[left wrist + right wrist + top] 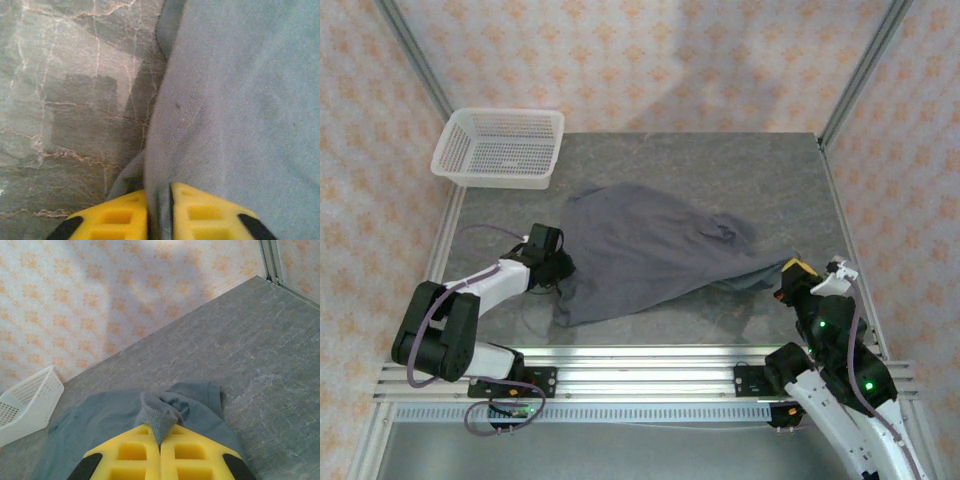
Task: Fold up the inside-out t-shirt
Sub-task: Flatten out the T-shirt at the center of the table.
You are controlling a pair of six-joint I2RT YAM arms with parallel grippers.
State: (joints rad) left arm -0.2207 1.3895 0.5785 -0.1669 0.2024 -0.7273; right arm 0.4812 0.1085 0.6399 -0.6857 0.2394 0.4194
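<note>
The dark grey t-shirt (pixel 650 255) lies crumpled in the middle of the table (pixel 720 165), not flat and not folded yet. The left gripper (pixel 553 264) is at the shirt's left edge. Its yellow fingers (pixel 200 215) are closing on a thin fold of cloth. The right gripper (pixel 796 268) is at the shirt's right tip, near the right side of the table. Its fingers (pixel 150 437) squeeze a small bunch of cloth.

So I think both arms will soon have hold of the shirt, one at each end, and the job is only at its start. Next, I guess, they must lift and pull the two ends apart so the cloth spreads out smooth. Both must hold on tight, because thin soft cloth can slip out. The shirt is bunched and twisted near its right end, and that lump may not come out if they pull unevenly.

A white basket (pixel 500 148) sits at the far left corner, close to the shirt but clear of it, so it should not get in the way
</note>
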